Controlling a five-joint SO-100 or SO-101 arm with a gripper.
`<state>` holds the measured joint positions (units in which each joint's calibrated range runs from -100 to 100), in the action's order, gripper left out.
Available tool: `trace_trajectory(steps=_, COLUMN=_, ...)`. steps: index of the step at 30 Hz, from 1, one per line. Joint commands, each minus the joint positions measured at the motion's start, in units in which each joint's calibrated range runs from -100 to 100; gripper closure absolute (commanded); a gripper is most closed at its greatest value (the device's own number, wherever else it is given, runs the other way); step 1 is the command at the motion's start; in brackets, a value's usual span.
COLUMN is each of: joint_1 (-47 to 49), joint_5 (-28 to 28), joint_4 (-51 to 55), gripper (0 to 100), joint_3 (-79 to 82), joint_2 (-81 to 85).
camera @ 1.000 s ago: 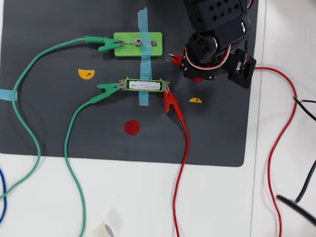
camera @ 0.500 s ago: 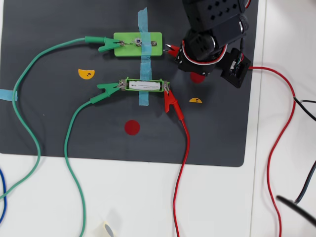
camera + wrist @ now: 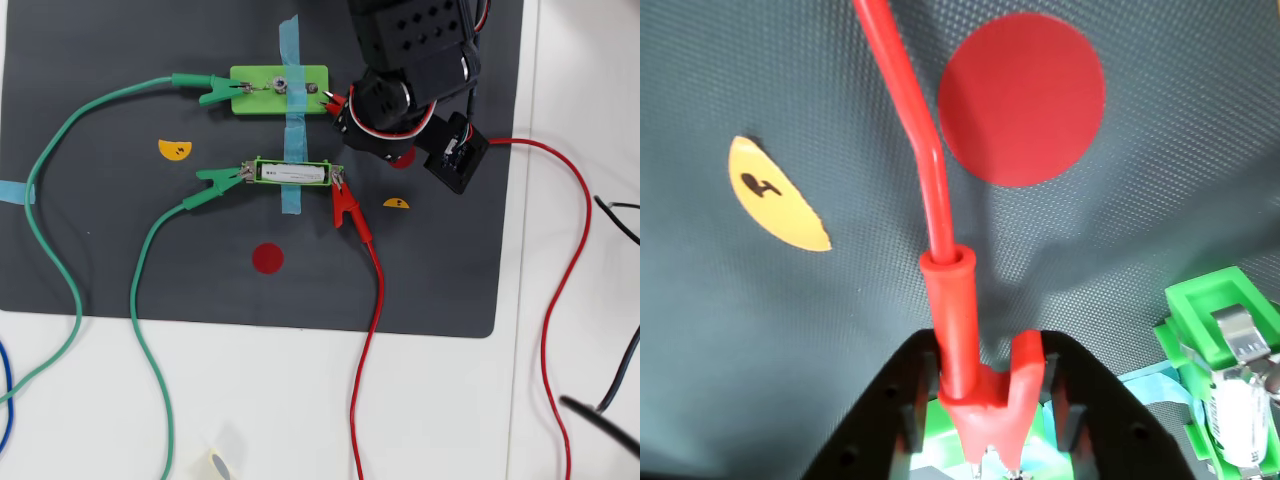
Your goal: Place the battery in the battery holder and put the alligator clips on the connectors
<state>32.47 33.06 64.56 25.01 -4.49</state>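
Note:
In the overhead view the white battery (image 3: 292, 173) lies in the bright-green battery holder (image 3: 293, 162). A green alligator clip (image 3: 218, 178) bites the holder's left tab and a red clip (image 3: 347, 208) its right tab. Another green clip (image 3: 210, 90) is on the left connector of the light-green plate (image 3: 262, 101). My gripper (image 3: 338, 103) is shut on a second red clip (image 3: 334, 100), whose jaws touch the plate's right end. The wrist view shows this red clip (image 3: 980, 400) squeezed between my black fingers (image 3: 902, 400), with the holder (image 3: 1200, 310) and battery (image 3: 1240, 410) at the right.
Everything sits on a dark mat (image 3: 120, 250) on a white table. Blue tape (image 3: 291, 60) straps down the plate and holder. Red dots (image 3: 267, 258) and orange half-discs (image 3: 174, 149) mark the mat. Green (image 3: 50, 240) and red wires (image 3: 372, 330) trail toward the front edge.
My arm has moved left with the red clip, bringing the clip's jaws from a gap away to the right end of the light-green plate. The other clips and the battery have not moved.

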Motion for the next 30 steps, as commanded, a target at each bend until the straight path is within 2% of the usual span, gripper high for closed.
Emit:
trace_trajectory(steps=1, joint_1=-1.13, joint_5=0.41, joint_4=0.28, gripper=99, joint_3=-0.10, joint_2=2.24)
trace_trajectory(steps=10, joint_1=-4.66, joint_5=2.13, joint_4=0.28, gripper=99, joint_3=1.57, joint_2=2.49)
trace_trajectory(steps=30, joint_1=-4.26, joint_5=2.24, joint_4=2.00, gripper=99, joint_3=2.88, joint_2=2.49)
